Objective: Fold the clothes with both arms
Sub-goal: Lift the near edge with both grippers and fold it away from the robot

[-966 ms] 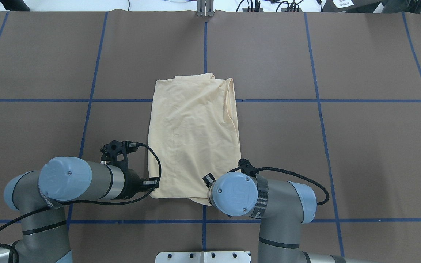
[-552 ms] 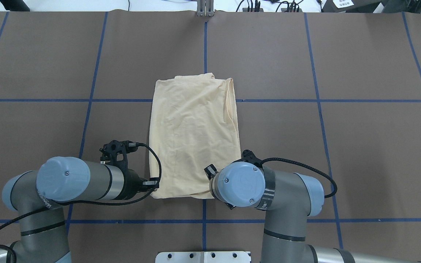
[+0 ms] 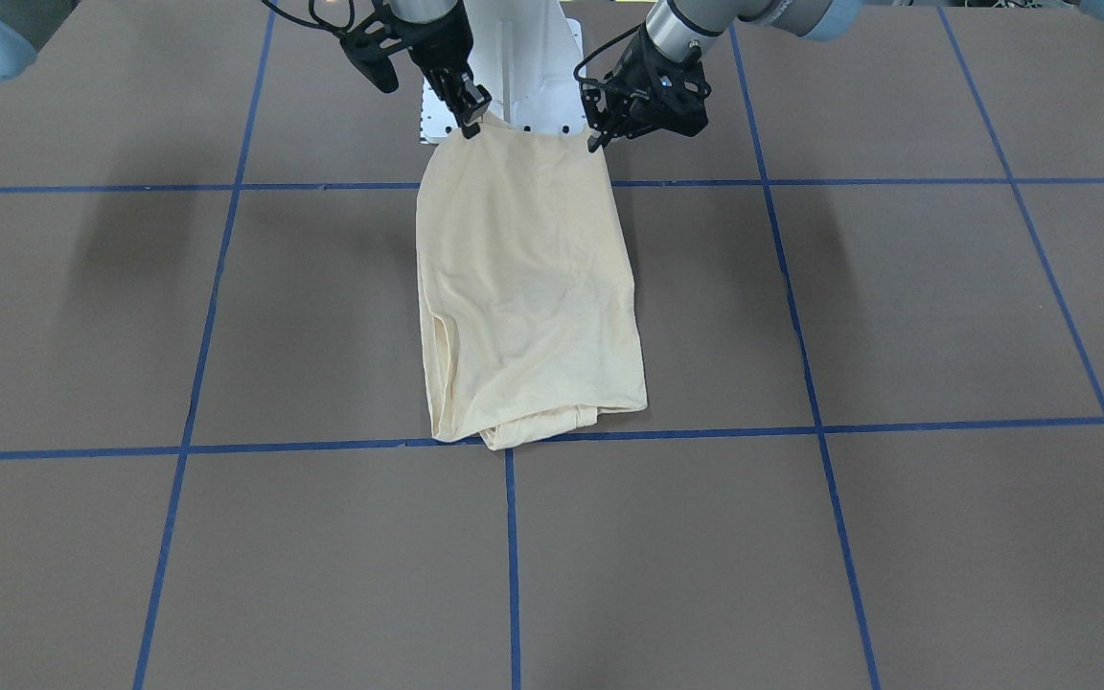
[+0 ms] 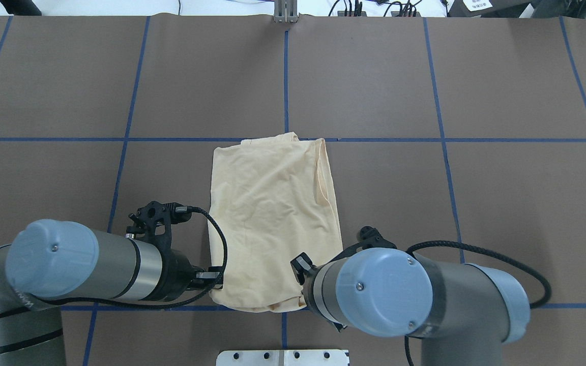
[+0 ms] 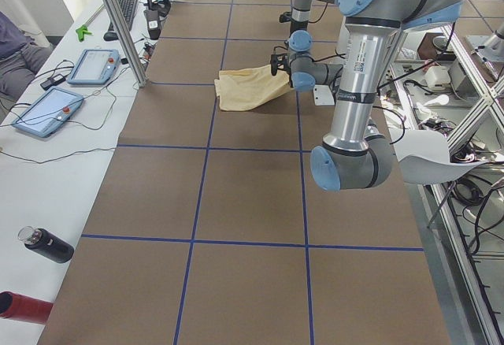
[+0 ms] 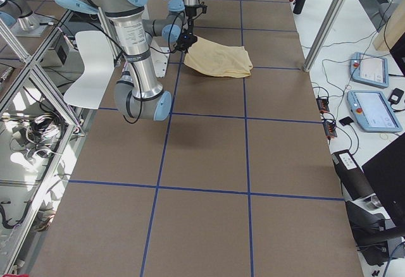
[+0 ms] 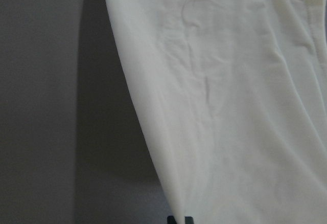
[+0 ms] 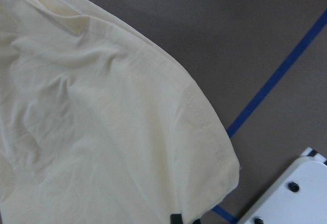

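— Where is the shirt (image 4: 272, 218) lying now?
— I am seeing it folded in the middle of the table (image 4: 425, 203). Its far end is resting flat, and its edge near the robot is hanging above the table.
— And the grippers?
— The left gripper (image 3: 598, 142) is pinching the near left corner, and the right gripper (image 3: 471, 123) is pinching the near right corner.
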